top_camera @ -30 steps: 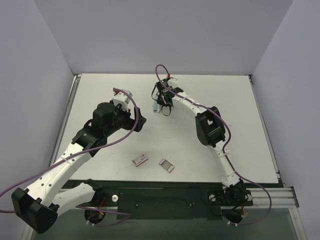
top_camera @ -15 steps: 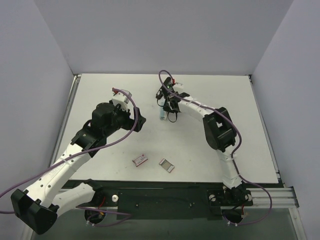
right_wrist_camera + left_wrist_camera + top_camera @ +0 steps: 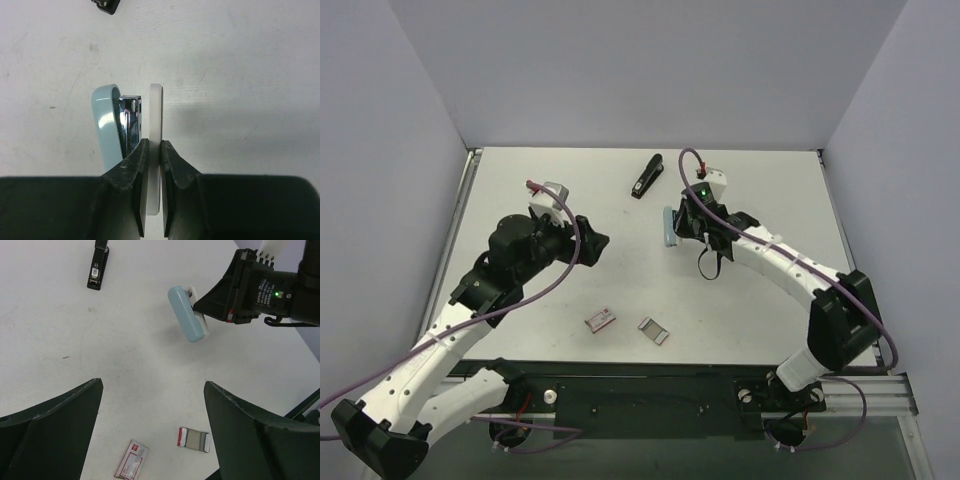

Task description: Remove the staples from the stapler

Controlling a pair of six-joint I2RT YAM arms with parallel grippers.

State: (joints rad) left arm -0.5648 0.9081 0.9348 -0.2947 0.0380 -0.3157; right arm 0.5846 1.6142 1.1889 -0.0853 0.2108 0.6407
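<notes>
A slim black stapler (image 3: 646,176) lies flat at the back of the table, also in the left wrist view (image 3: 98,265). My right gripper (image 3: 684,222) is shut on the white base plate (image 3: 155,110) of a second, pale blue stapler (image 3: 669,226) with a chrome inner rail (image 3: 129,125), holding it off the table. That stapler also shows in the left wrist view (image 3: 187,315). My left gripper (image 3: 588,243) is open and empty (image 3: 152,384), well left of both. No staple strip is visible.
A small reddish-brown box (image 3: 600,319) and a grey rectangular tray (image 3: 653,330) lie near the front edge, also seen under the left gripper as the box (image 3: 131,466) and the tray (image 3: 194,439). Grey walls enclose the white table (image 3: 770,200).
My right arm swung right and nearer with the pale blue stapler, uncovering the black stapler at the back. My left arm shifted slightly left.
</notes>
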